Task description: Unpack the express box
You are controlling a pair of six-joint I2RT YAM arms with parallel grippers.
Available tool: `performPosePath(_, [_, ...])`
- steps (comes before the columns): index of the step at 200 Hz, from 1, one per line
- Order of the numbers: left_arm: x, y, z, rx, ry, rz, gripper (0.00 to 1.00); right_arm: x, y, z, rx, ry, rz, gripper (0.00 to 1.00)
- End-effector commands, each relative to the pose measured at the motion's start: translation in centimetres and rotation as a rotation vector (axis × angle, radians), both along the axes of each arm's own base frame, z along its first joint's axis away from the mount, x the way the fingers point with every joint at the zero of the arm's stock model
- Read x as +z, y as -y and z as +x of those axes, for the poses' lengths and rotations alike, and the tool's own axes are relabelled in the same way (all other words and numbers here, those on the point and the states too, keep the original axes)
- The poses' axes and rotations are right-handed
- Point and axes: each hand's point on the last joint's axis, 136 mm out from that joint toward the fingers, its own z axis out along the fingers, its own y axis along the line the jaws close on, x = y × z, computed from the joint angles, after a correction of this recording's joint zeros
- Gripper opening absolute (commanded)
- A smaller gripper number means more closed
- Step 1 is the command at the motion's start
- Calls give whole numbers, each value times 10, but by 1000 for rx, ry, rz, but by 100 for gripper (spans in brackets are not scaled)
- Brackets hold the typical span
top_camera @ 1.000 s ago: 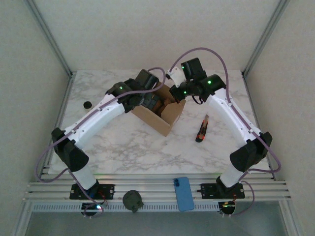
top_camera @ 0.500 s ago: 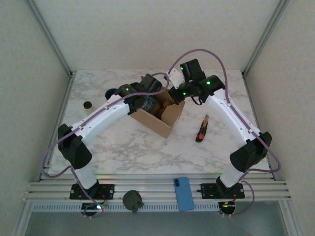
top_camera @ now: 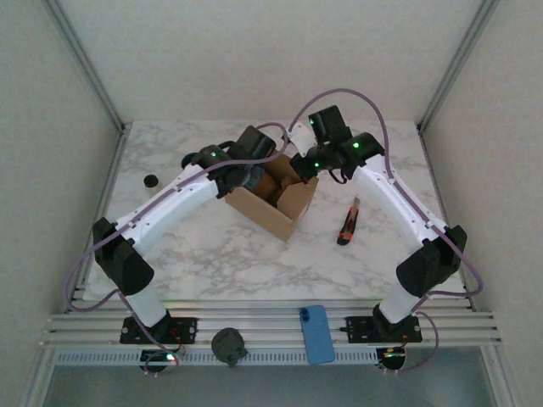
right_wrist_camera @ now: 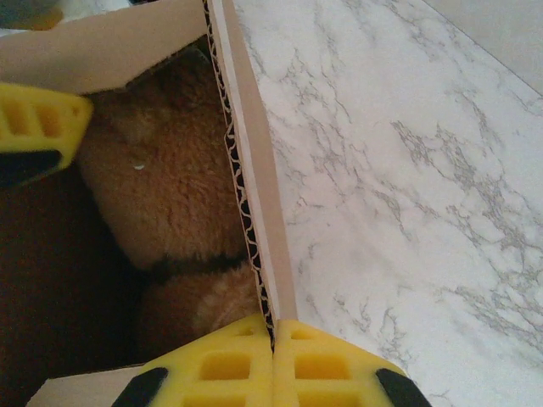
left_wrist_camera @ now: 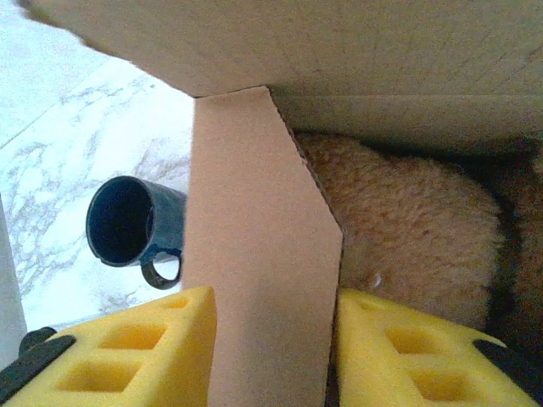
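Express box (top_camera: 276,208): plain brown rectangular cardboard carton, lodged between left gripper (left_wrist_camera: 276,326) and right gripper (right_wrist_camera: 273,339).
Right grip: clamped on the carton's wall edge.
Left grip: upright flap (left_wrist_camera: 263,212) straddled; a firm pinch cannot be confirmed.
Contents: tan fuzzy plush toy (left_wrist_camera: 407,229), just beyond the flap.
Advice: flap to be folded outward while the wall is steadied.

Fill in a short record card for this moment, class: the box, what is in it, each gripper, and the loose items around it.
Box: express box, flaps open, on the marble table
Contents: brown plush toy, inside the box
Left gripper: fingers either side of a box flap; grip unclear
Right gripper: shut on the edge of the box's wall
Beside box: dark blue mug, on the table
Loose items: utility knife right of the box; small dark round object at the left; blue phone on the near rail
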Motion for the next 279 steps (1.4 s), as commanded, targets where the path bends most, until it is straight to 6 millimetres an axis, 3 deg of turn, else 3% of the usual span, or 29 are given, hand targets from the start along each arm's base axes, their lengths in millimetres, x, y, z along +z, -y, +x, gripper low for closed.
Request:
performPosePath(1, [14,-14,-6,25,27,5,32,20,-1,1,1,57,55,0])
performPosePath(43, [17,-16,-10,18,41,-14,0,17,1,1,-13,58,78,0])
performPosePath(67, [13,-19,-9,25,37,-10,0,16,0,0,-14,53,87,0])
performPosePath(97, [6,-23,-8,35,29,-6,37,15,-1,-2,-11,49,94,0])
performPosePath(114, [3,-22,-7,34,23,-11,52,16,-1,-2,-7,50,97,0])
performPosePath(132, [0,-26,-4,43,20,-4,56,18,-1,-3,-5,49,102,0])
performPosePath(164, [-4,-31,3,54,24,5,55,17,-3,-5,6,43,107,0])
performPosePath(179, [-8,-33,6,53,19,-5,51,17,-3,-6,8,41,109,0])
performPosePath(194, [-15,-35,8,55,3,-3,40,17,-2,-7,8,43,108,0])
performPosePath(219, [-18,-39,9,67,-1,3,12,17,0,-7,3,46,103,0])
performPosePath(233, [-14,-40,9,71,11,-2,0,16,1,-6,-3,44,99,0])
performPosePath(273, [16,-38,13,79,83,-43,0,11,10,-2,-87,29,88,0])
performPosePath(279, [22,-38,14,81,98,-51,0,11,14,-1,-112,29,88,8])
